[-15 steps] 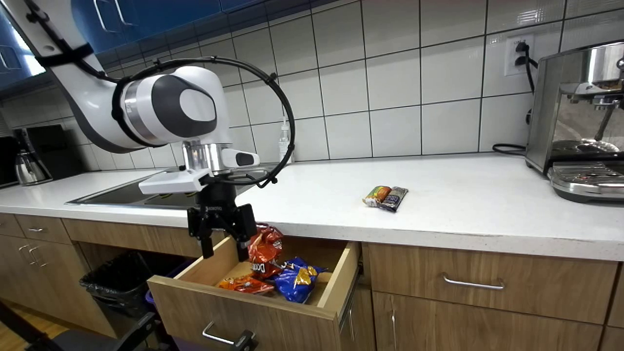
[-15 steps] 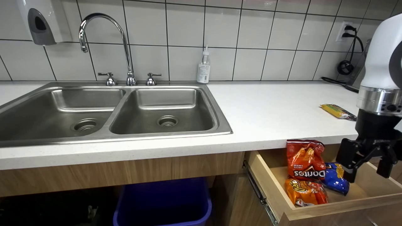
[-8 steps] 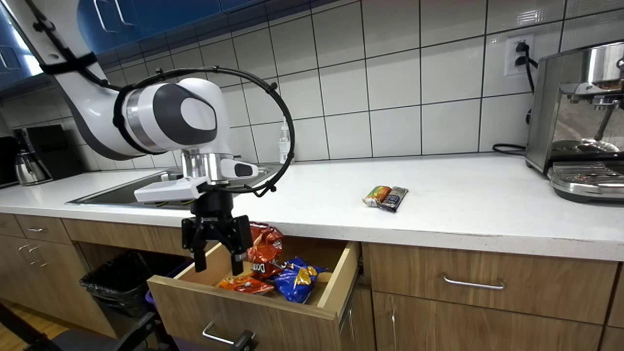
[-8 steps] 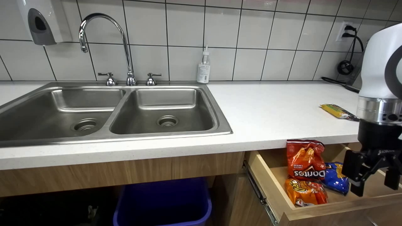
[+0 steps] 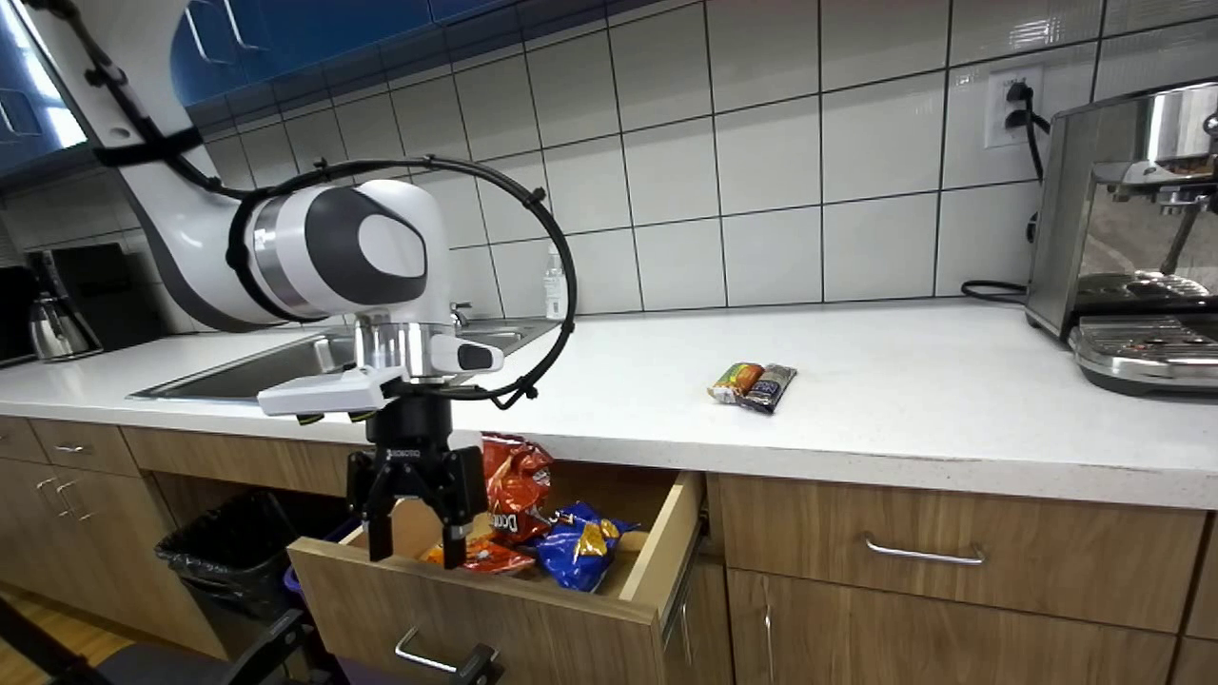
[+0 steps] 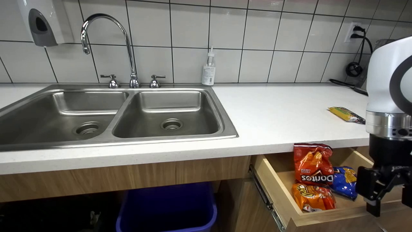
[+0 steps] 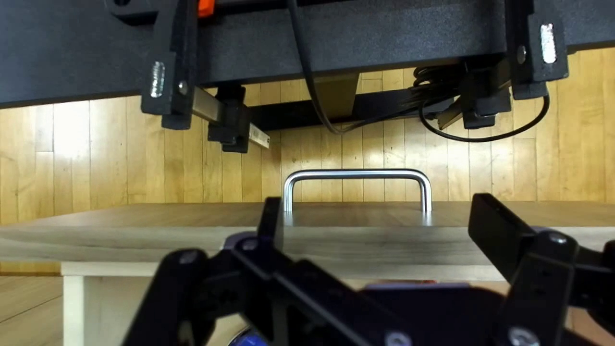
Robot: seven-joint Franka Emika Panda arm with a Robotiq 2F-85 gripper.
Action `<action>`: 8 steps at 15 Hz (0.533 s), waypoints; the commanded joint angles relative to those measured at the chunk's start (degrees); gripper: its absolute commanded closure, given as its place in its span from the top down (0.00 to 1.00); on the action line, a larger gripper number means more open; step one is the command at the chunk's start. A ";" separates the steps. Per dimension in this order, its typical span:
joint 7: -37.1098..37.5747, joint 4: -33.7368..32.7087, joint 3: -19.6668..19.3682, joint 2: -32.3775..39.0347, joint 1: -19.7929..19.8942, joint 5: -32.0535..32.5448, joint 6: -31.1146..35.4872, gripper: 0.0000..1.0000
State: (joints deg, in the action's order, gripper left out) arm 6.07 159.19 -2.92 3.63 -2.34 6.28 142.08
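Wrist view, shiny U-shaped handle [image 7: 358, 174], brown wooden drawer [image 7: 358, 240], pincer [image 7: 378, 222] spread

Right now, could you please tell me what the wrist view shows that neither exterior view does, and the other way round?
Only the wrist view shows the small orange piece at its top edge and the thin cable looping over the floor. Only the exterior views show, among other things, the sink, the bottle and the snack packs on the counter. All share the pulled-out drawer and the gripper, which is open.
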 commanded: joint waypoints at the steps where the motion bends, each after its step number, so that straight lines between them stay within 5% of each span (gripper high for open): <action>1: -1.01 -0.10 0.31 0.83 1.27 0.67 -1.79 1.00; 8: 0.54 -0.13 -0.78 2.89 1.13 4.22 -1.40 1.00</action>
State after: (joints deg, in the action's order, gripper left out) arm 6.08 159.18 -3.63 6.30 -2.29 8.32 141.59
